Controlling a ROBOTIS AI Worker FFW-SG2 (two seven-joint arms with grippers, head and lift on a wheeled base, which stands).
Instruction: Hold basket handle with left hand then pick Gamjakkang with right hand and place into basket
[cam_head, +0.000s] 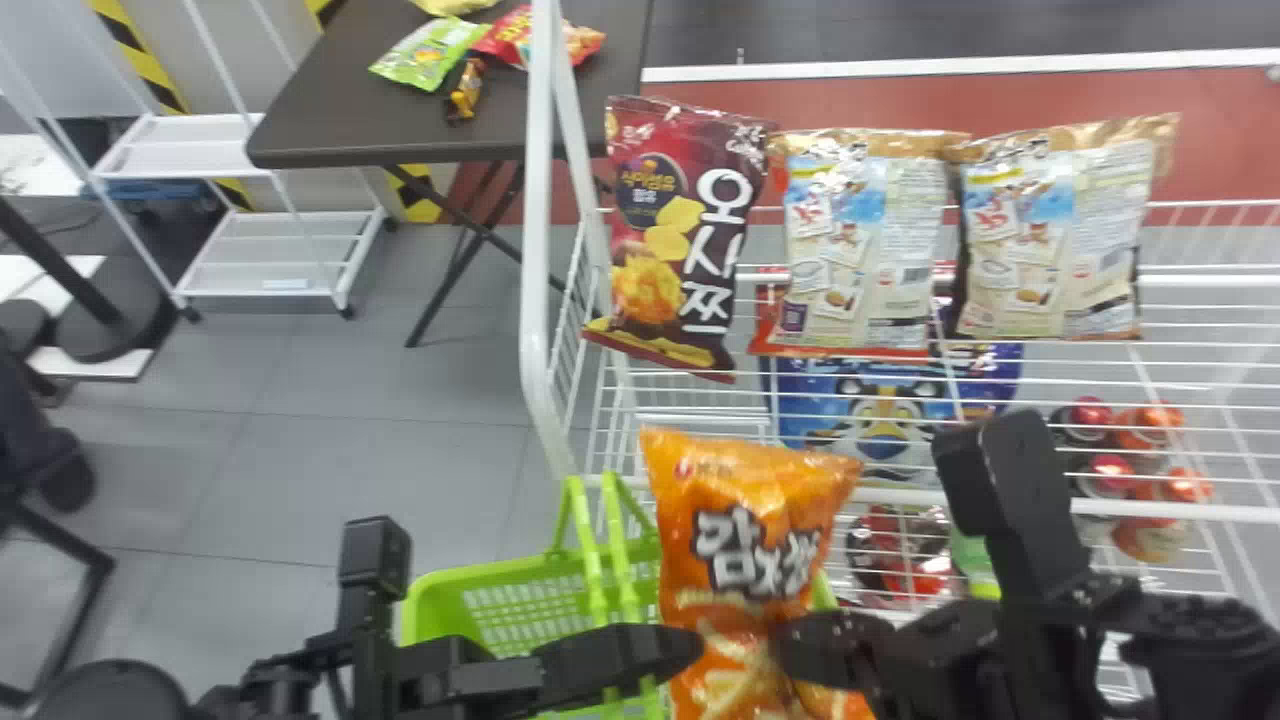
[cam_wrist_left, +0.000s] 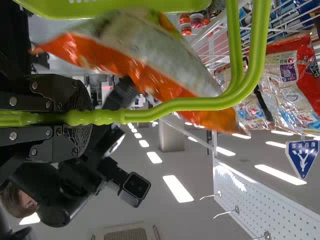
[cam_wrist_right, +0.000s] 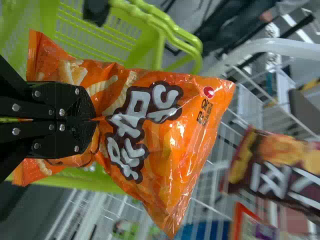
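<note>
Orange Gamjakkang (cam_head: 745, 540) is held seemingly above the basket (cam_head: 435, 600), near the raised handle (cam_wrist_left: 200, 104), so it should be lowered slowly past this handle, without catching, and should be released only when its lower end is well inside. By the right gripper (cam_wrist_right: 93, 120) the packet is pinched at its lower part, with the fingers pressed nearly together on the crumpled film. Between the fingers of the left gripper (cam_wrist_left: 85, 118) the handle is clamped, and it should be kept steady during the release.
</note>
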